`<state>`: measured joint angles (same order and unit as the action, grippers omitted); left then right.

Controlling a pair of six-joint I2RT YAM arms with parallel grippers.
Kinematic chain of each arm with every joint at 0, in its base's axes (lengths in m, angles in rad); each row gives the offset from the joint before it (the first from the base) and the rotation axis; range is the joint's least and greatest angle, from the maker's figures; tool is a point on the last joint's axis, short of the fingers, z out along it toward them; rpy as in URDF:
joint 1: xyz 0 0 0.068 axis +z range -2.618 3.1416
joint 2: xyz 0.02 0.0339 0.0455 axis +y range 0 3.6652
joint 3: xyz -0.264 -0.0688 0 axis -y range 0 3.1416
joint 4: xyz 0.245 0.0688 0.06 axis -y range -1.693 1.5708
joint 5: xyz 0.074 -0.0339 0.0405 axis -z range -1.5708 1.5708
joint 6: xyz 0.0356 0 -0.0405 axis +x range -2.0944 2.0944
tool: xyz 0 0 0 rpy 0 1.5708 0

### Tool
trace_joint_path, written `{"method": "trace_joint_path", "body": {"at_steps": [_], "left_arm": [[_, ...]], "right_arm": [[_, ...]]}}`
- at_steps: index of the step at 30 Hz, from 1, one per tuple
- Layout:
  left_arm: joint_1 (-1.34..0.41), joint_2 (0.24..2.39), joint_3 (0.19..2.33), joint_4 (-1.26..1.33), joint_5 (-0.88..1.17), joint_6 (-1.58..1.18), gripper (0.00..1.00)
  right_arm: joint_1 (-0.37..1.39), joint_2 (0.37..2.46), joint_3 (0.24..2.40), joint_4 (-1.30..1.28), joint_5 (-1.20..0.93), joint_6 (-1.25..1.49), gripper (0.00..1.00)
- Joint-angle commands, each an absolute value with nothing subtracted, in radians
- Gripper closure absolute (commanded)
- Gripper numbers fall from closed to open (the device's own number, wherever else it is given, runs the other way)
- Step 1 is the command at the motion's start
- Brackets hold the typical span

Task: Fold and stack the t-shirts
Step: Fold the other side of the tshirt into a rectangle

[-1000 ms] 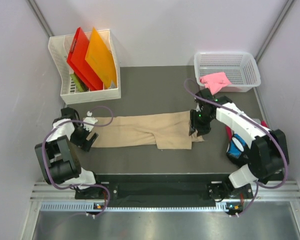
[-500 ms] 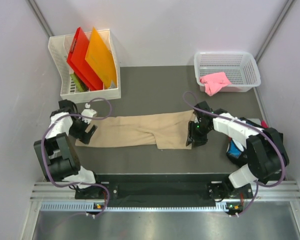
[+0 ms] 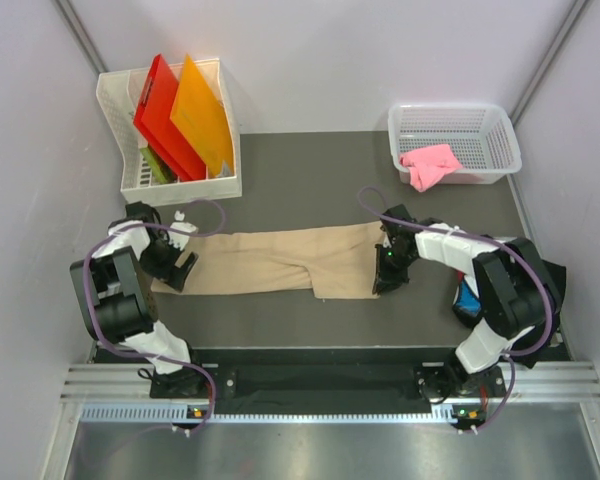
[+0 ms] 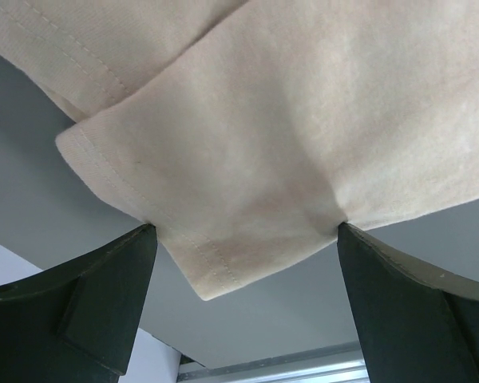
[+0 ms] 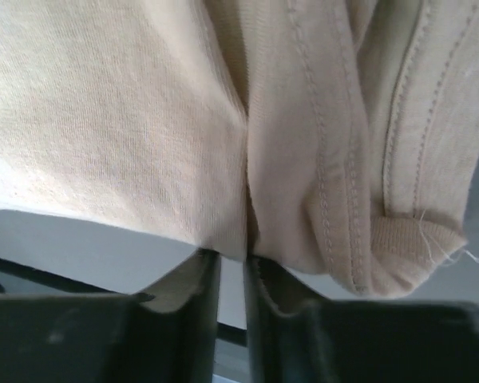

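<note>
The tan t-shirt (image 3: 270, 260) lies as a long folded strip across the middle of the dark mat. My left gripper (image 3: 177, 268) sits at its left end, open, with the shirt's corner (image 4: 247, 159) lying between the spread fingertips (image 4: 136, 247). My right gripper (image 3: 384, 278) is at the shirt's right end, shut on a bunched fold of the tan cloth (image 5: 247, 215) near the collar seam. The pink t-shirt (image 3: 428, 163) hangs over the basket's front rim. The black t-shirt with blue print (image 3: 470, 298) lies partly hidden under my right arm.
A white mesh basket (image 3: 500, 130) stands at the back right. A white file rack (image 3: 115, 110) at the back left holds stiff red (image 3: 158, 110) and orange (image 3: 202, 110) plastic sheets. Grey walls close in on both sides.
My right gripper has moved left and toward the near edge, closing on the shirt's right end. The shirt's left end has stayed in place, and my left gripper has shifted slightly.
</note>
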<state>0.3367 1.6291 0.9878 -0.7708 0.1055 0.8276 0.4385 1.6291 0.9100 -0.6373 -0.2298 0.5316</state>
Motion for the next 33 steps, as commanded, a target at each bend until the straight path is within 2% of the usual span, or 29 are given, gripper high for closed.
{"method": "trace_joint_path", "body": {"at_steps": [1,2,4,7,11,20,33], "left_arm": [[0.334,1.632,0.993,-0.732,0.095,0.825,0.01],[0.334,1.629,0.991,-0.729,0.092,0.827,0.01],[0.334,1.628,0.988,-0.726,0.091,0.831,0.01],[0.336,1.628,0.985,-0.726,0.091,0.834,0.01],[0.336,1.626,0.985,-0.718,0.091,0.839,0.01],[0.336,1.626,0.979,-0.706,0.078,0.856,0.01],[0.336,1.611,0.954,-0.693,0.067,0.868,0.01]], "right_arm": [[0.446,1.646,0.946,-0.604,-0.239,0.525,0.91],[0.445,1.641,0.966,-0.615,-0.238,0.523,0.96],[0.445,1.628,0.991,-0.640,-0.224,0.512,0.97],[0.446,1.611,1.032,-0.705,-0.213,0.496,0.90],[0.445,1.589,1.040,-0.719,-0.204,0.500,1.00],[0.445,1.627,1.276,-0.847,-0.247,0.503,1.00],[0.443,1.752,1.448,-0.888,-0.247,0.486,1.00]]}}
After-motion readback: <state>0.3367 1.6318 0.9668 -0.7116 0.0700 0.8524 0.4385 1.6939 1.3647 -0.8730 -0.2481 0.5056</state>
